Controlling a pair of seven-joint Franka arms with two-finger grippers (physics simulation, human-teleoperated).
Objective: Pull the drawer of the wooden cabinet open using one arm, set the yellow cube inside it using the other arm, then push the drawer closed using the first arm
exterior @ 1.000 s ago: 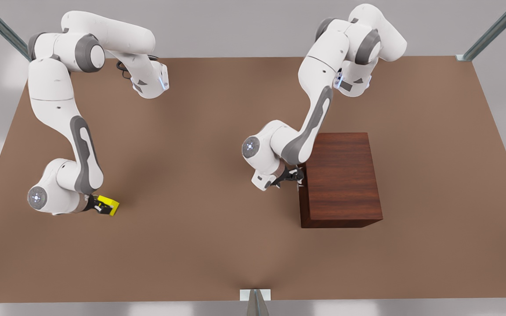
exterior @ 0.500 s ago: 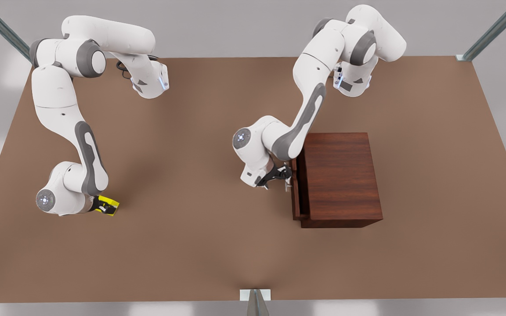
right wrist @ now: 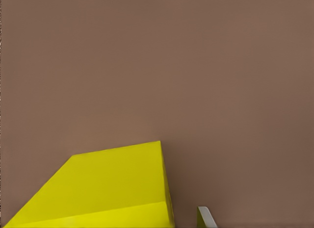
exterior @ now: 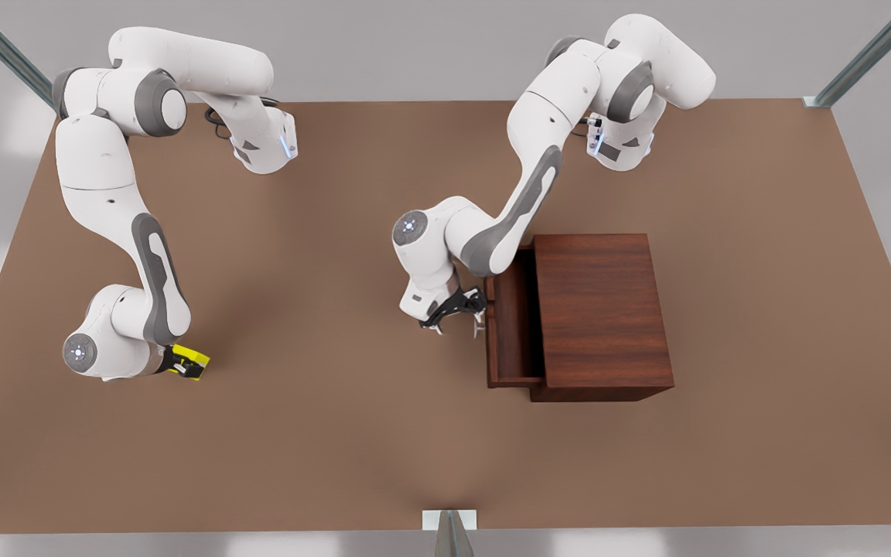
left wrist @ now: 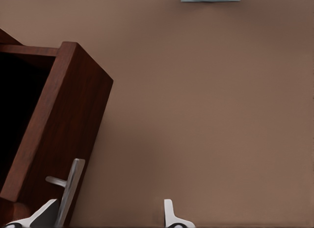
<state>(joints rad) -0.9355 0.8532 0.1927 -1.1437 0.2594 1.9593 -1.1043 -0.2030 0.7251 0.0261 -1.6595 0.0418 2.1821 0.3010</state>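
The wooden cabinet is a dark reddish-brown box with horizontal grain, standing on the brown surface. Its drawer, a shallow tray, stands partly out toward the front view's left, its thin silver bar handle on the front panel. The left gripper is at that handle, jaws spread wide around it. Well apart, the right gripper has its jaws open around the small bright yellow cube, low on the surface.

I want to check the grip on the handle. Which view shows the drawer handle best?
The left wrist view: the silver bar handle stands close up beside one finger. The front view shows it as a sliver by the left gripper.
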